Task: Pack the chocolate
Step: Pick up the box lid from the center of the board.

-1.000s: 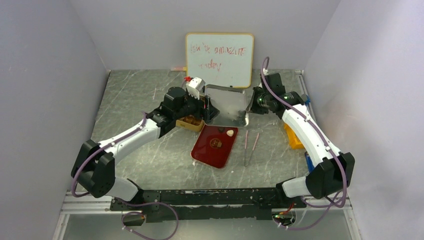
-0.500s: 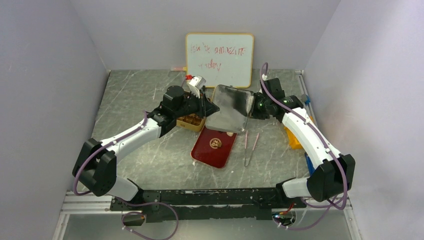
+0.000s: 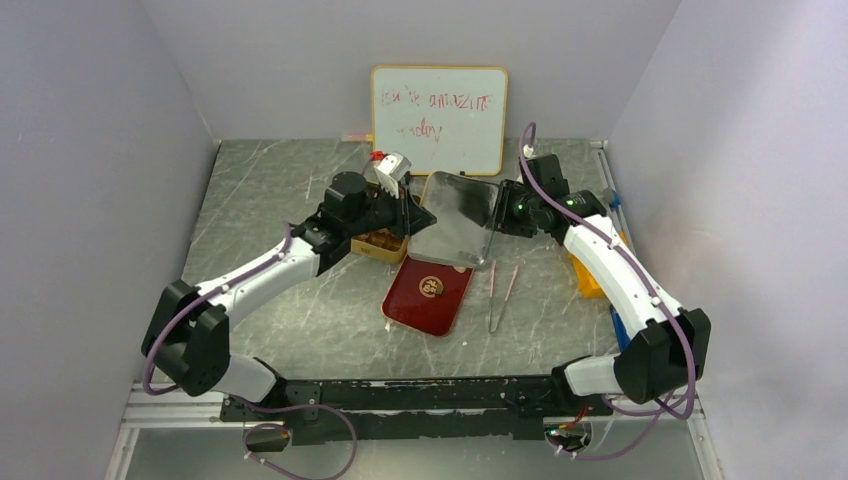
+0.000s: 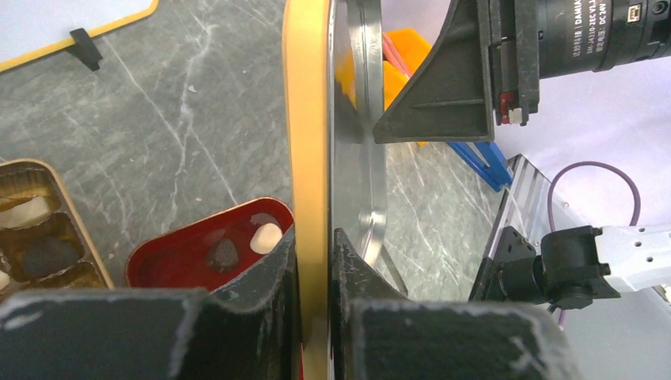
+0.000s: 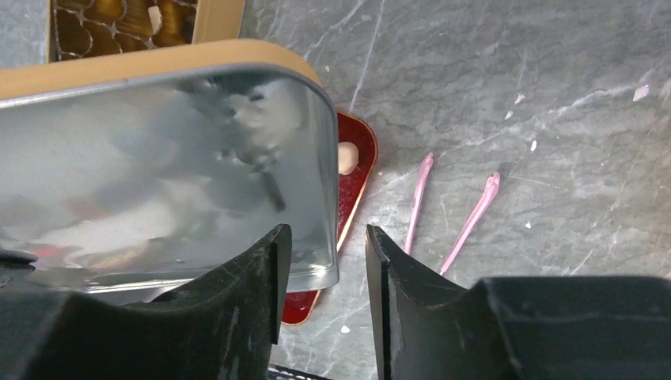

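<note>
My left gripper is shut on the gold rim of the open tin, which it holds tilted above the table with its shiny inside showing. My right gripper is open at the tin's right corner, its jaws apart and not gripping it. Beneath lies the red lid with a dark chocolate and a cream one on it. More chocolate sits in the gold tray under my left arm. In the top view the tin hides part of the lid.
Pink tweezers lie on the table right of the lid. A whiteboard leans on the back wall. An orange object and a blue one sit by the right arm.
The tin has shifted a little. My left gripper shut on its rim, then my right gripper let go and opened. The tin now hides the dark piece from above.
</note>
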`<action>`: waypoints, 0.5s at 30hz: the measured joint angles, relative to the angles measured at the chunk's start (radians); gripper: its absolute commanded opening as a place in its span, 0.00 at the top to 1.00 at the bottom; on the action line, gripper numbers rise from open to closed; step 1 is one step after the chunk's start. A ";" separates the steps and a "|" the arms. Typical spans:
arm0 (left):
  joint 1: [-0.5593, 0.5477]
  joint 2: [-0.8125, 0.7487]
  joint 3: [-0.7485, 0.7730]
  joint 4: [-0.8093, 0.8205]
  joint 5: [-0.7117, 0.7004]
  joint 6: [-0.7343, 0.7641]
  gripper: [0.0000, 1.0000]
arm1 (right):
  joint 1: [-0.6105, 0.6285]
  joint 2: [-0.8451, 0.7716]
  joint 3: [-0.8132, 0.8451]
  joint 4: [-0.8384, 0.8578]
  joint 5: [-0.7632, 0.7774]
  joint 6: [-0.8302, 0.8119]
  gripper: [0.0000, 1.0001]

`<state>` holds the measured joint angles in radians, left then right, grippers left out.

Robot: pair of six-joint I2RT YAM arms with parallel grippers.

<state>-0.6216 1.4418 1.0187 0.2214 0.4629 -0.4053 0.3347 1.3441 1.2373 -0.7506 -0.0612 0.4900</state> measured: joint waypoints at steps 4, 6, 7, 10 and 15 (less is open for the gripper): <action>0.000 -0.027 0.000 -0.026 -0.037 0.022 0.95 | 0.000 0.000 0.014 0.000 0.001 0.000 0.52; 0.000 -0.043 0.000 -0.028 -0.066 0.031 0.95 | 0.000 0.000 0.022 -0.002 0.003 0.001 0.52; -0.001 -0.053 0.000 -0.030 -0.081 0.040 0.95 | 0.000 -0.002 0.026 -0.003 0.004 0.001 0.52; -0.005 -0.079 0.005 -0.054 -0.136 0.079 0.95 | 0.000 -0.010 0.047 -0.014 0.010 0.011 0.52; -0.043 -0.089 0.035 -0.116 -0.270 0.188 0.95 | 0.001 -0.035 0.115 -0.031 0.011 0.057 0.52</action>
<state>-0.6643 1.3525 1.0542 0.1055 0.1932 -0.2173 0.3355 1.3087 1.3521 -0.7815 -0.0498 0.5468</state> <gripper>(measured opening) 0.163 0.482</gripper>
